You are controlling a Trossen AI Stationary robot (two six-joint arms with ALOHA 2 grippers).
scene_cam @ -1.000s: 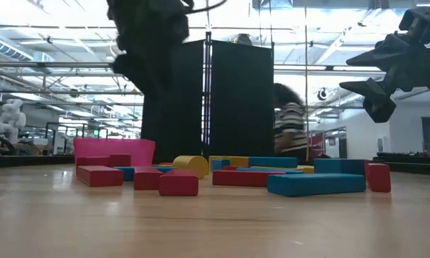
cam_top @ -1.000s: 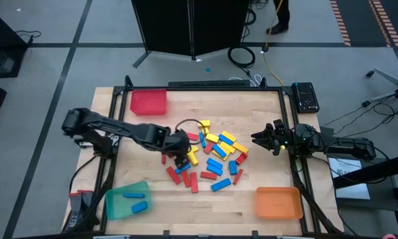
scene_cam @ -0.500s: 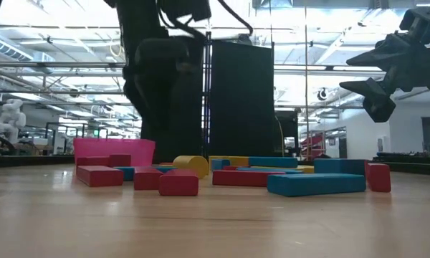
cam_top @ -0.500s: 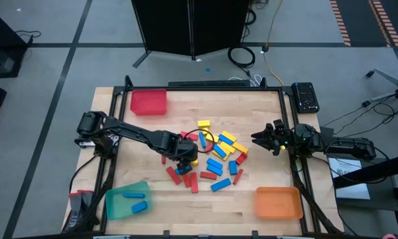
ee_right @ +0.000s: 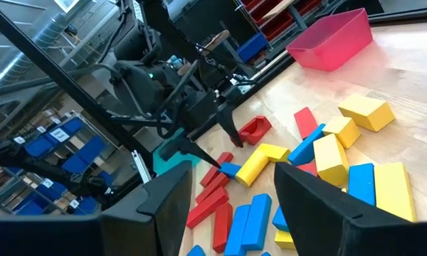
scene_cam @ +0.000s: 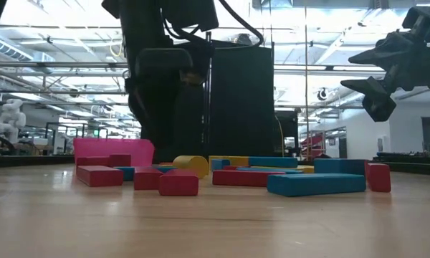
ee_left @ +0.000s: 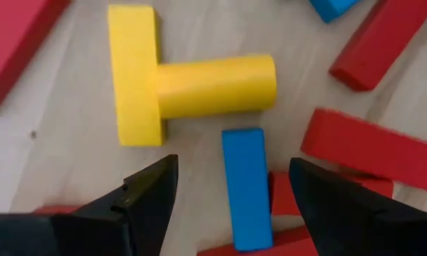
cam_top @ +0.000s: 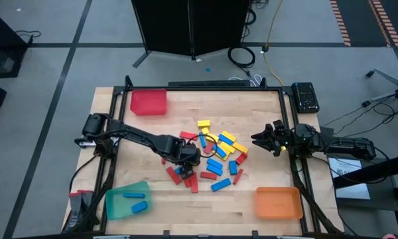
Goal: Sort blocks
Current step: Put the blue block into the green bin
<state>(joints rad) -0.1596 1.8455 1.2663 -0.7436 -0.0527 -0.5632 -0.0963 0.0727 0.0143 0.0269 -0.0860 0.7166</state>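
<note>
1. A small flat blue rectangular block lies in the heap at the centre of the pale wooden table, a smooth yellow bar at its 1 o'clock.
2. The left gripper hangs spread above it, straddling it and grasping nothing.
3. Judged step: reaching for a pick; next comes lowering squarely and closing.
4. The right gripper waits at 3 o'clock, parted and empty.

In the low view the left arm is a dark mass cut off at the top edge, and it hides part of the dark partition behind it. In the left wrist view a blue block runs down toward the bottom edge, and the red blocks around it are cropped at the borders. From above, the blocks beneath the left gripper are covered and too small to count.
</note>
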